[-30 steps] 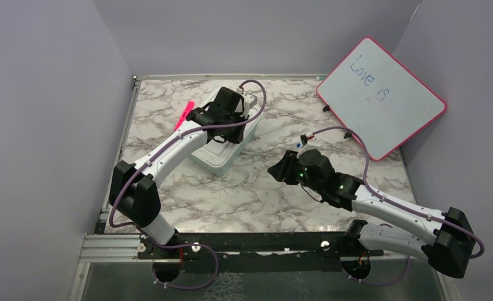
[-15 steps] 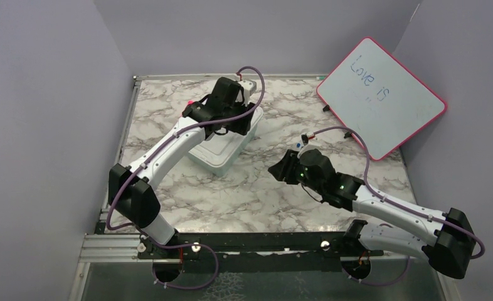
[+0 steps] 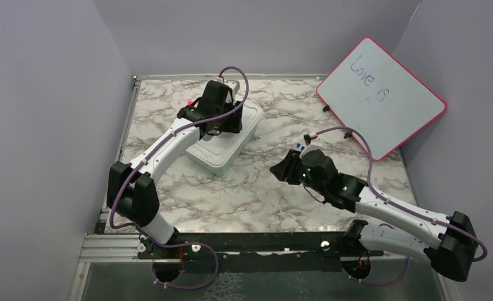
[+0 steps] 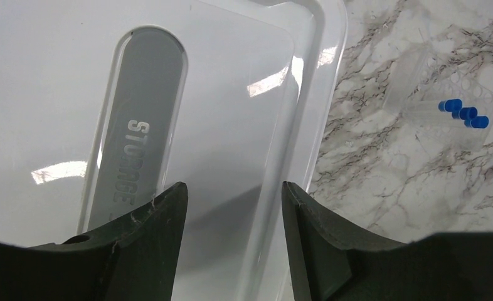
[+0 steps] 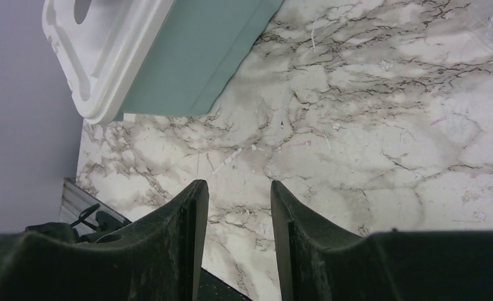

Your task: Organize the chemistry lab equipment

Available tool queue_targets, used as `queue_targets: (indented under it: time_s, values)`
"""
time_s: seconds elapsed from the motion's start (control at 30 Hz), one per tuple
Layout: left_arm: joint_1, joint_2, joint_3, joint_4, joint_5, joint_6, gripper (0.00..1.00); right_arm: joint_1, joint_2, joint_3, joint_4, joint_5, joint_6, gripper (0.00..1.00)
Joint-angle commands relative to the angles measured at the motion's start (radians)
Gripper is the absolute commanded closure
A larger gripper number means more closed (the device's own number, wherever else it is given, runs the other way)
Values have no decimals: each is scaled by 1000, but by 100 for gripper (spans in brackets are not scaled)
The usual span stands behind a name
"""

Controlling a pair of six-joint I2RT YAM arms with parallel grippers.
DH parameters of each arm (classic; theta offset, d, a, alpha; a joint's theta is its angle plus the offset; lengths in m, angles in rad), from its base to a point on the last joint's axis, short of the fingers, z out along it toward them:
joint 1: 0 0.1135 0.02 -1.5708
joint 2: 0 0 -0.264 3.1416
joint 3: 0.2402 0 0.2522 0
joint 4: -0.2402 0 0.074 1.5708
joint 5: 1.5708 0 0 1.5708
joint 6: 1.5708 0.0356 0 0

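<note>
A white storage box with its lid on stands left of centre; in the left wrist view the lid fills the left and middle of the frame. My left gripper hovers open and empty just above the lid's edge. A small clear rack with tiny blue-capped pieces lies on the marble beside the box, and it shows behind my right wrist in the top view. My right gripper is open and empty over bare marble. The dropper, brush, tongs, rod and other equipment are out of view.
A pink-framed whiteboard leans at the back right. A pink marker tip peeks out behind my left arm. The right wrist view shows the box at upper left and the table's front rail.
My left arm has shifted slightly back over the box, now covering most of the pink marker. My right arm has barely shifted.
</note>
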Motion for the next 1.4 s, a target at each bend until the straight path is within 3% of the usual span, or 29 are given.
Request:
queue_targets:
  time_s: [0.0,0.1,0.2,0.33,0.37,0.53,0.8,0.97,1.37]
  values:
    - [2,-18,-19,-30,37,-32,41,2,-27,2,-49,43,12,54]
    - [2,-84,-7,-29,0,-34,39,2,-46,19,-94,65,6,54]
    - [2,-190,-28,-29,-28,-22,30,2,-82,45,-176,110,-12,54]
    - [2,-384,-110,-27,-102,-18,3,3,-152,93,-356,192,-38,49]
    - [3,-438,-137,-27,-134,-23,1,2,-173,108,-405,217,-44,48]
    - [2,-708,-266,-57,-272,-42,1,2,-296,209,-625,371,-69,42]
    - [2,-1021,-287,-247,-344,-77,1,2,-382,432,-892,508,-91,24]
    - [2,-1075,-243,-333,-420,-73,1,2,-387,543,-1036,571,-33,1]
    - [3,-1084,-179,-377,-448,-12,1,2,-418,630,-1145,608,32,0]
